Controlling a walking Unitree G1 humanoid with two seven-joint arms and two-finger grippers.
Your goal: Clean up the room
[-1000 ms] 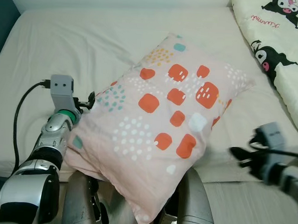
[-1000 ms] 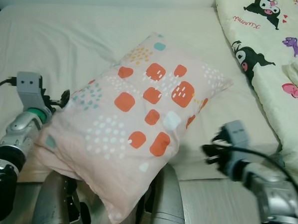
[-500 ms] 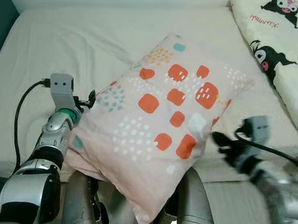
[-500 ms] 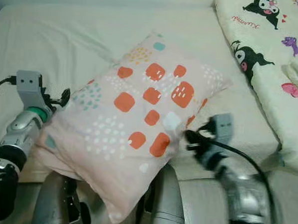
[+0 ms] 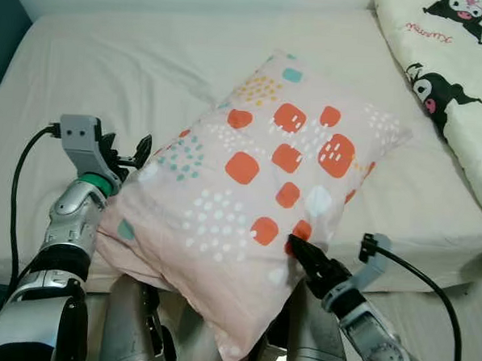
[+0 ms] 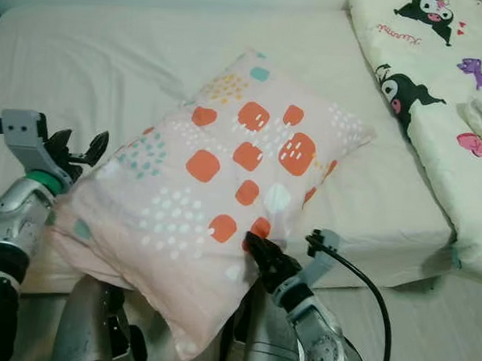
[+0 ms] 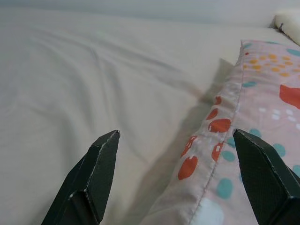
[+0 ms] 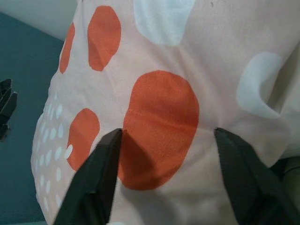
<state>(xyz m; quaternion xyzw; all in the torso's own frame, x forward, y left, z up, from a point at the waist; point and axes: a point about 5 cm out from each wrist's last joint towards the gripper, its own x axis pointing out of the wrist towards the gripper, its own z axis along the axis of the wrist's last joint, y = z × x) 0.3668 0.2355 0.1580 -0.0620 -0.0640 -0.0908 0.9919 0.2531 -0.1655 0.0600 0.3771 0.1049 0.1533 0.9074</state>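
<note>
A pink pillow (image 5: 256, 197) with orange, teal and white spots lies slantwise on the white bed (image 5: 133, 78), its lower corner hanging past the mattress edge over the robot's legs (image 5: 313, 338). The right gripper (image 5: 296, 246) presses its spread fingers (image 8: 101, 178) against the pillow's lower right edge at an orange spot, while the left gripper (image 5: 129, 152) sits wide open at the pillow's left edge, one finger over the sheet and one by the seam. A cartoon-printed blanket (image 5: 449, 70) lies along the bed's right side.
</note>
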